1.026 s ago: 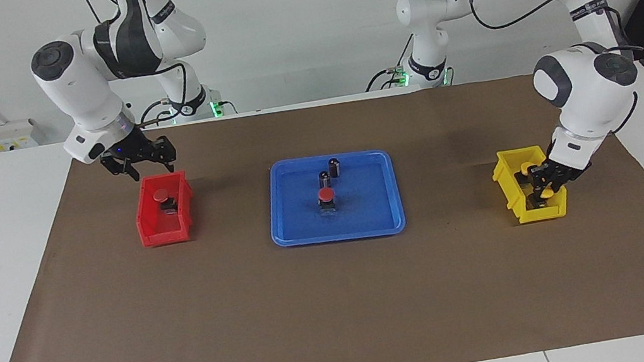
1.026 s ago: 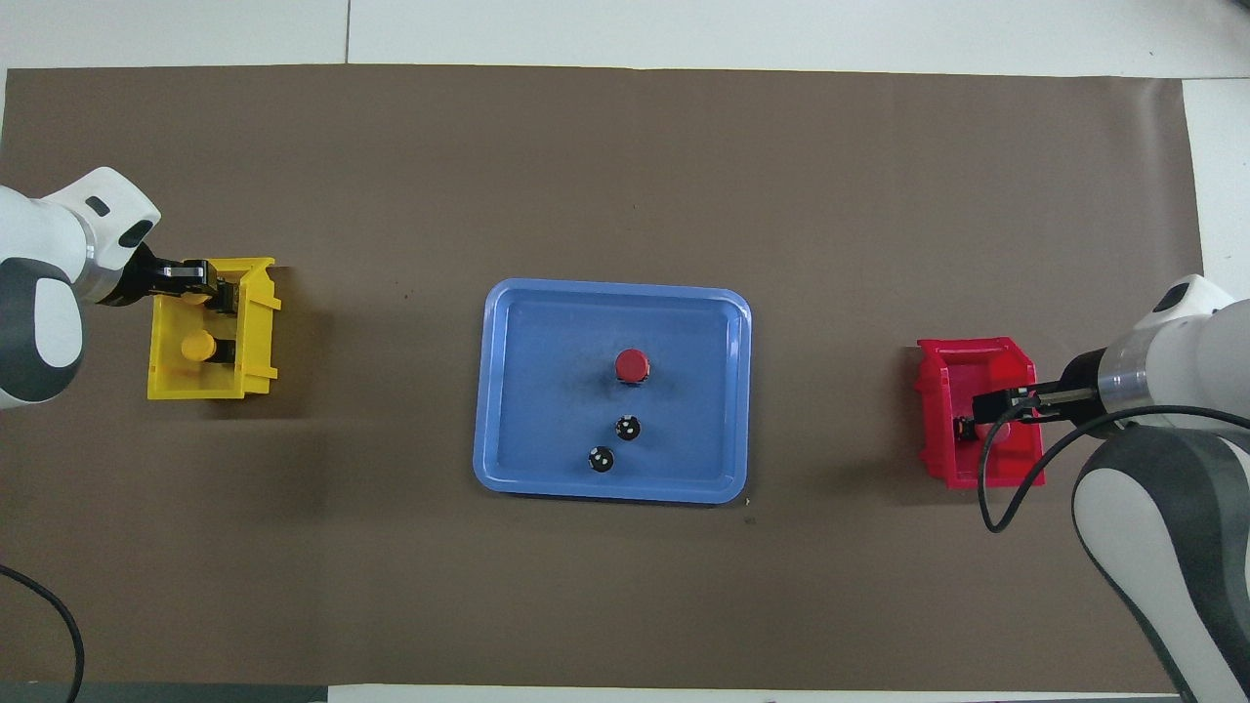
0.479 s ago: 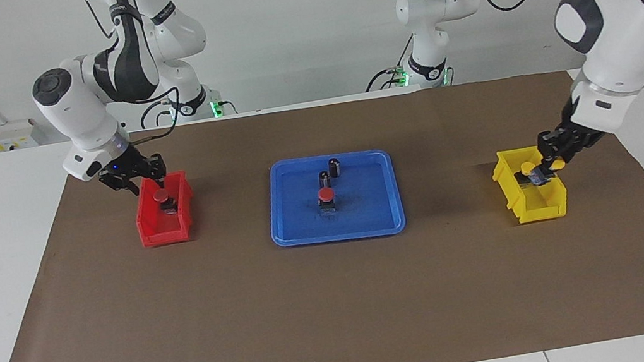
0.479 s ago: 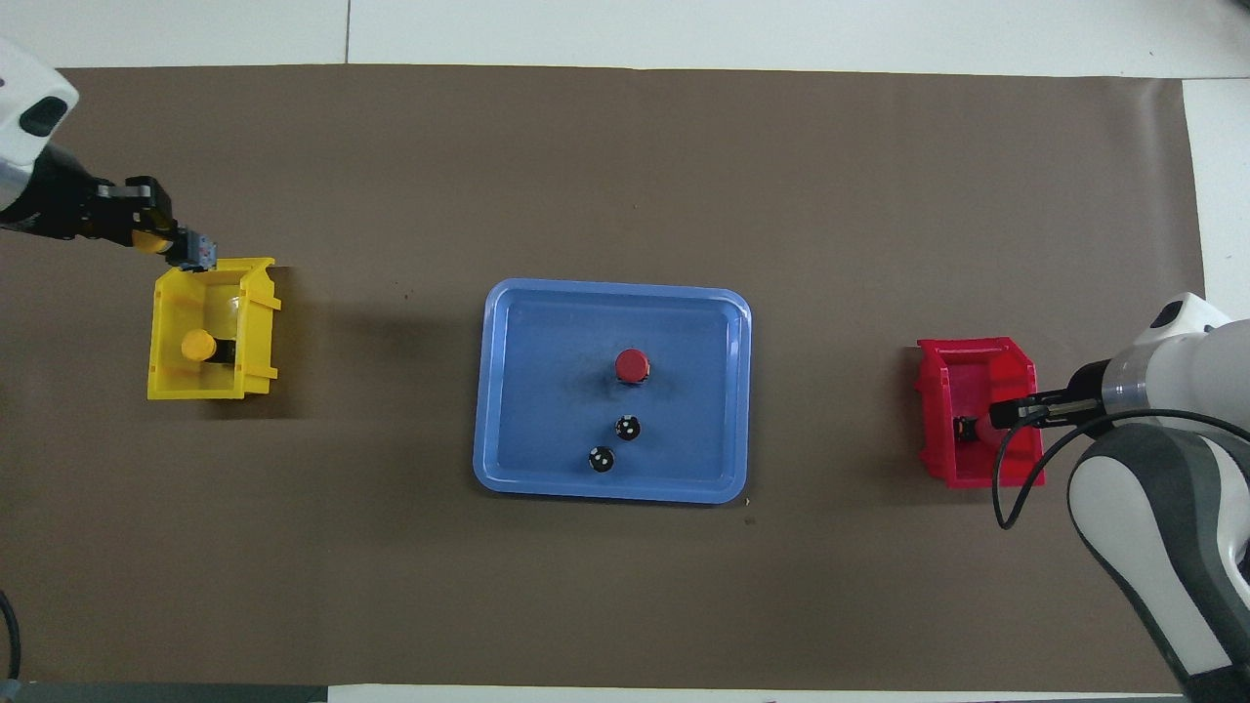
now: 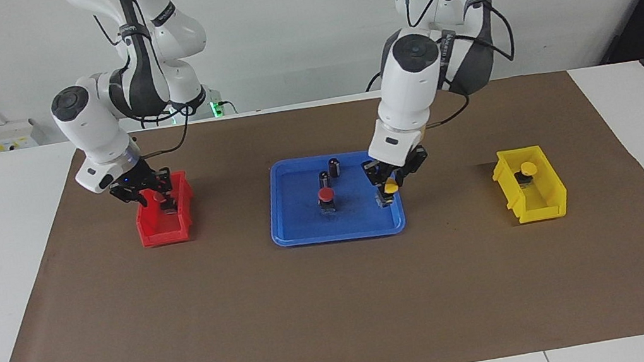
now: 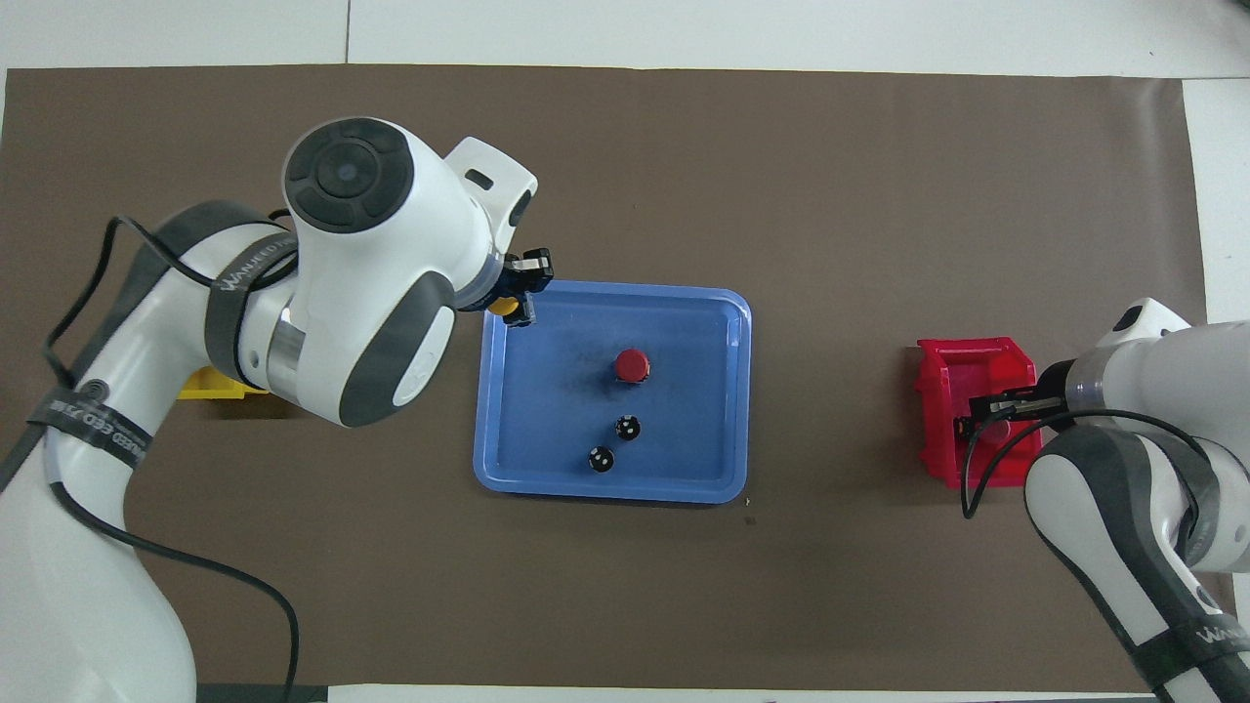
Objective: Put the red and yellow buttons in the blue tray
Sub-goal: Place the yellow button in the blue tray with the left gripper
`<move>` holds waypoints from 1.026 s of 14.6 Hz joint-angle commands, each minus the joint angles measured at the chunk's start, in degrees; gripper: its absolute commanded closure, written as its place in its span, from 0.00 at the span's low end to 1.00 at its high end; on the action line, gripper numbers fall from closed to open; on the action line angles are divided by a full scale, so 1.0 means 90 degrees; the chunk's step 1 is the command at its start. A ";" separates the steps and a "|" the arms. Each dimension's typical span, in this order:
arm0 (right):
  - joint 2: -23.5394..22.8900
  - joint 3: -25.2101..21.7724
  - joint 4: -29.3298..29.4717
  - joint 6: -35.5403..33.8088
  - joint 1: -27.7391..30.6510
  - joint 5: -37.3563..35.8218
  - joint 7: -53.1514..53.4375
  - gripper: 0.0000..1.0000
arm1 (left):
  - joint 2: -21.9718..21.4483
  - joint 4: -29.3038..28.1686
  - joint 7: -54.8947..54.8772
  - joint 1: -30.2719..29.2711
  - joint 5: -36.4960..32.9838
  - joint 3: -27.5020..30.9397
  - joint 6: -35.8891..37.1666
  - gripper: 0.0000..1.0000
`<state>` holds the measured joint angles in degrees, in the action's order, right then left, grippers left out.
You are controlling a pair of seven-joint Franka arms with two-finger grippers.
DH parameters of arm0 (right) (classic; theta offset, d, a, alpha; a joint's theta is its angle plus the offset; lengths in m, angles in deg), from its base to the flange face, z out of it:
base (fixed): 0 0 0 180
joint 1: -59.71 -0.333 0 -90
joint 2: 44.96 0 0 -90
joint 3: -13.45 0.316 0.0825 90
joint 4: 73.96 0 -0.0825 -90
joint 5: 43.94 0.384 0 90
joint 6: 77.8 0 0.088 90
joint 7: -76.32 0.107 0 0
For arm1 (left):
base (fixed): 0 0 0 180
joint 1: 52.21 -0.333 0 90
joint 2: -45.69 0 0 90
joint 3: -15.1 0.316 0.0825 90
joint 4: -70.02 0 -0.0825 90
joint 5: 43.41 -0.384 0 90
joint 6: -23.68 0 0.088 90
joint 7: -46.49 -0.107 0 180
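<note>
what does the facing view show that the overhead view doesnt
Only the facing view shows the yellow button waiting in the yellow bin; both show the right gripper down in the red bin.

Both views show the left gripper over the tray's edge toward the left arm's end; in the overhead view the left arm covers most of the yellow bin.

Both show the blue tray with one red button and two dark cylinders in it, and the left gripper shut on a yellow button.
</note>
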<state>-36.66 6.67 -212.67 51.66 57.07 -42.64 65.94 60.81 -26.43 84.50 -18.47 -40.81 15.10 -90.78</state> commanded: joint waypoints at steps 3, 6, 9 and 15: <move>0.0132 0.0050 -0.0241 0.0157 0.0040 0.0003 -0.0038 0.40 | 0.0156 -0.0505 -0.0005 0.0284 0.0180 0.0127 -0.0621 0.98; 0.0162 0.0040 -0.0339 0.0147 0.0050 0.0003 -0.0106 0.40 | 0.0390 -0.0583 -0.0005 0.0440 0.0199 0.0127 -0.0768 0.98; 0.0201 0.0040 -0.0378 0.0137 0.0050 0.0003 -0.0126 0.41 | 0.0391 -0.0710 0.0005 0.0548 0.0287 0.0127 -0.0885 0.98; 0.0220 0.0040 -0.0447 0.0128 0.0050 0.0003 -0.0175 0.70 | 0.0342 -0.0925 -0.0015 0.0558 0.0287 0.0127 -0.1032 0.11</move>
<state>-36.26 6.75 -215.09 51.83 57.07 -42.64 65.71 65.25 -32.22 84.61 -14.35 -39.24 15.20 -98.41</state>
